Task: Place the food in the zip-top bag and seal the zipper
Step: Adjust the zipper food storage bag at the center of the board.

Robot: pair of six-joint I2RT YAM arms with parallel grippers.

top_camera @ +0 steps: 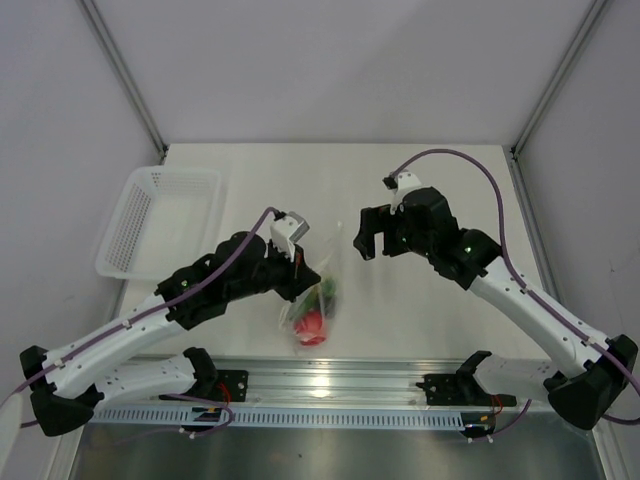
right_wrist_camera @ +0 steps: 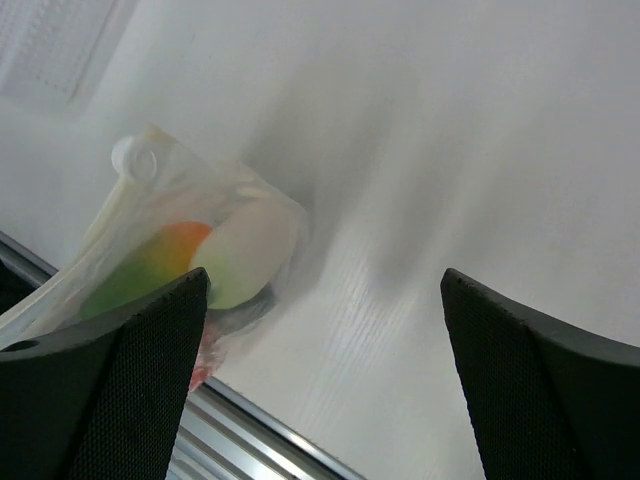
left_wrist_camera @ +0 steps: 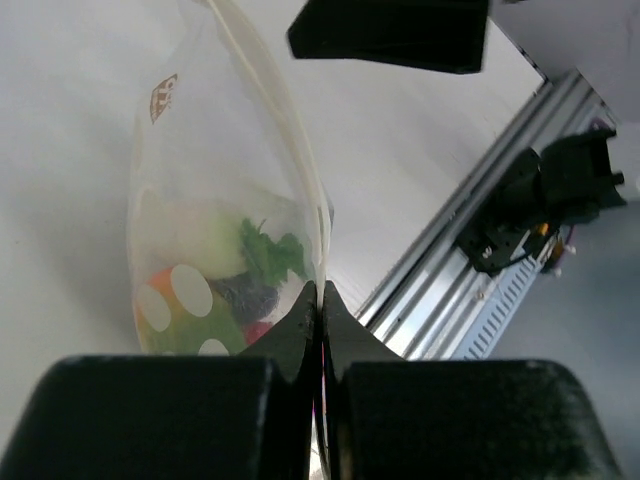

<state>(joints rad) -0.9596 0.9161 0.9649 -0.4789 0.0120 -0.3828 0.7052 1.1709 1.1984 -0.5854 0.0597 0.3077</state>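
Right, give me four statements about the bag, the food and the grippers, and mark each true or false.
1. The left gripper is shut on the edge of the zip-top bag. True.
2. The right gripper grips the bag as well. False: its jaws stand wide open, apart from the bag, with nothing between them.
3. The food lies inside the bag. True.
4. The white basket stands to the right of the right gripper. False: it stands at the far left, beyond the left gripper.
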